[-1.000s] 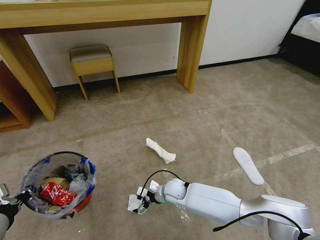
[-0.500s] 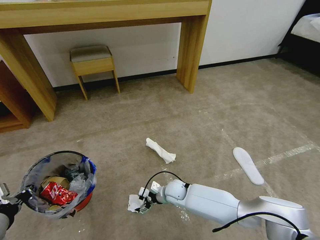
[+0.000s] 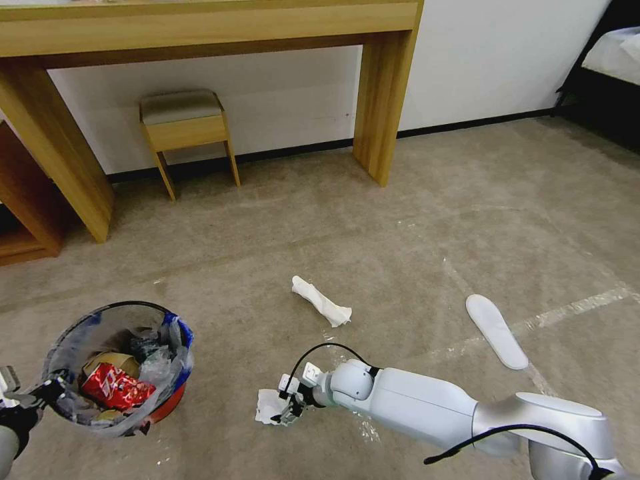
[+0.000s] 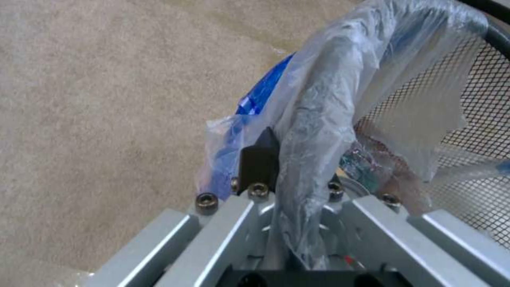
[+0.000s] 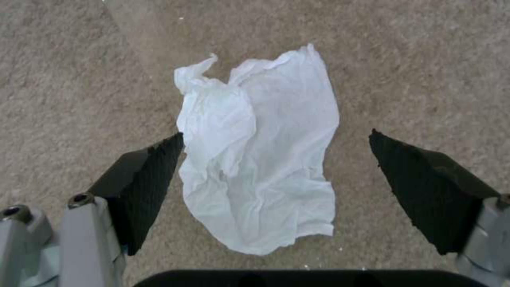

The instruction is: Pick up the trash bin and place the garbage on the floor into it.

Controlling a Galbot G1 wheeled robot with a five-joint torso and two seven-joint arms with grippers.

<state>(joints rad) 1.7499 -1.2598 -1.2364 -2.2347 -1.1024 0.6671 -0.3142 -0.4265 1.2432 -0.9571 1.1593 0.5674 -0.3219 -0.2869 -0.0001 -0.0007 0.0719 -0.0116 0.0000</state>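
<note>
We see the right pincer (image 5: 276, 175) spread wide over a crumpled white tissue (image 5: 260, 159) on short-pile beige floor (image 3: 400, 253), left pincer (image 4: 289, 167) clamped on the trash bin (image 3: 117, 370) rim (crinkly clear liner, blue print unreadable).

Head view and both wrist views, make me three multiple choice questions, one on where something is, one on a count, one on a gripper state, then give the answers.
1. Where is the flat white slipper?
A. on the floor, on the robot's right
B. in the trash bin
C. on the stool

2. How many white tissues lie on the floor?
A. one
B. two
C. four

3. How does the right gripper stand?
A. shut on a tissue
B. open, straddling a tissue
C. shut on a can

Answers:
1 A: it lies on carpet by a tape line.
2 B: a rolled tissue and a crumpled tissue.
3 B: its fingers flank the crumpled tissue. The left gripper holds the trash bin by the rim.
</note>
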